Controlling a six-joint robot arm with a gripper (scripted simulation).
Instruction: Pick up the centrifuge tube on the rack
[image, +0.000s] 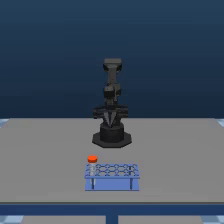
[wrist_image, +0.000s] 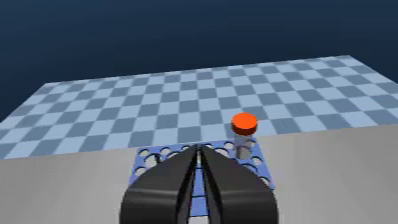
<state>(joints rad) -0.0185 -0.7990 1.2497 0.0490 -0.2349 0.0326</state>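
Light-blue rack near the front edge of the grey surface, well apart from the arm's dark base. Centrifuge tube upright in a hole at the rack's front corner on the exterior view's left, orange-red cap on top. Pincer above the arm's base, fingers nearly together with only a thin slit between, holding nothing; tube well away from the tips, not touching.

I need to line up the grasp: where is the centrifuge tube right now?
In the exterior view, the centrifuge tube stands upright in the rack, at its front corner on that view's left, in front of the arm's base.
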